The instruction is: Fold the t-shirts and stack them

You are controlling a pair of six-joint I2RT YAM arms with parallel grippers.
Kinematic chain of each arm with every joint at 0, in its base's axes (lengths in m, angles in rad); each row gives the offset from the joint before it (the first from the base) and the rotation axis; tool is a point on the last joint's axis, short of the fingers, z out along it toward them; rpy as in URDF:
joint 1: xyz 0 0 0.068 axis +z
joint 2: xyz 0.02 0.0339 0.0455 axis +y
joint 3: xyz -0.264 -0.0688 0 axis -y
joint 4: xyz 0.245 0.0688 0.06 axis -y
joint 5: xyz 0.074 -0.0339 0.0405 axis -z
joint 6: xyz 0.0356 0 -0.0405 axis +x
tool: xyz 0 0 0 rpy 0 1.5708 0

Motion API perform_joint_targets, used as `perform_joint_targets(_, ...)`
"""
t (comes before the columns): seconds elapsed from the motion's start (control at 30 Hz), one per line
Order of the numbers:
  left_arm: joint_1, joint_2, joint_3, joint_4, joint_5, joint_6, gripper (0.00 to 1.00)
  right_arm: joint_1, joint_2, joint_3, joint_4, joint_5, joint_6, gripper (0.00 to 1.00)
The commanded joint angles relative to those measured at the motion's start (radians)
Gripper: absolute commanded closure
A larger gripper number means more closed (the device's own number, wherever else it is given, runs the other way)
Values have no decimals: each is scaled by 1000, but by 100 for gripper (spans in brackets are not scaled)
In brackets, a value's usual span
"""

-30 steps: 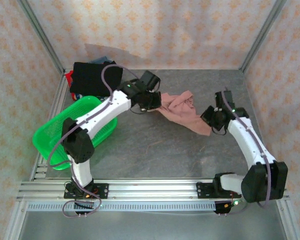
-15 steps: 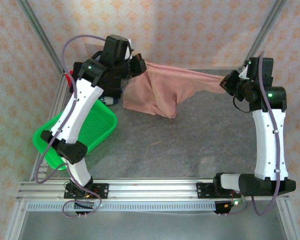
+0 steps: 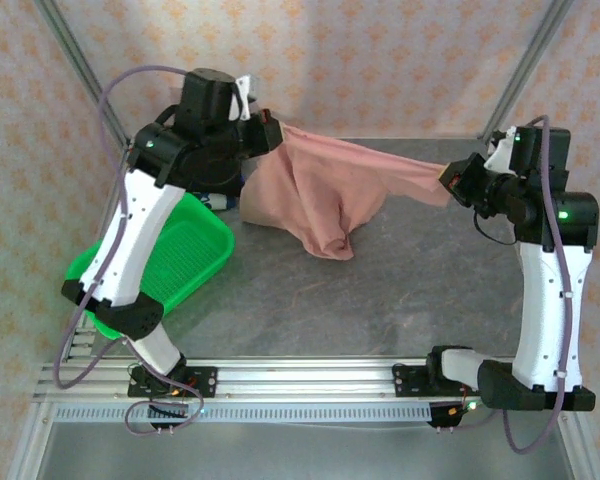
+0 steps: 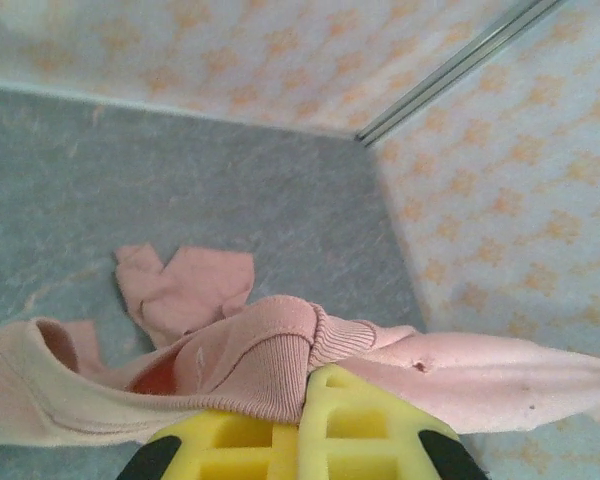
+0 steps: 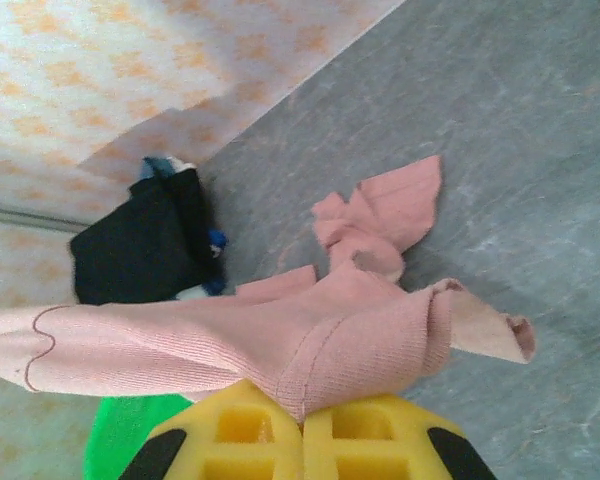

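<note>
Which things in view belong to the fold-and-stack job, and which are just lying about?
Belonging to the job:
- pink t-shirt, stretched between the left gripper and the right gripper, both shut on it
- folded black shirt, near the table's far left corner

Just lying about:
- green mesh basket, at the left edge of the table

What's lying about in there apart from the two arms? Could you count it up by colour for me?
Pink t-shirt: 1
Black folded shirt: 1
Blue cloth showing at its edge: 1
Green basket: 1
Total: 4
</note>
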Motion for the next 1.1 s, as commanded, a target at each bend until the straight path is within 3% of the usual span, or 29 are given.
perform_joint_targets(0.0, -2, -21, 148, 39, -40, 49, 100, -14, 0, 77, 59, -119, 72, 100)
perform_joint_targets(0.13, -10, 31, 314, 21, -39, 60, 100, -15, 13, 141, 125, -199, 137, 100)
perform_joint_targets(0.4, -38, 106, 395, 121, -18, 61, 100, -58, 45, 229, 150, -282, 241, 100)
perform_joint_targets(0.53, -98, 166, 407, 103, -42, 99, 100, -164, 43, 212, 9, -238, 154, 100)
perform_joint_targets(0.63, -158, 200, 384, 74, -71, 122, 100, -211, 36, 169, -78, -131, 48, 100)
perform_joint_targets(0.87, -235, 151, 82, 110, -75, 85, 100, -238, 14, 79, -137, 87, -91, 100)
perform_joint_targets(1.07, -236, -32, -394, 245, -133, -42, 100, -229, -1, -79, -100, 3, -102, 100)
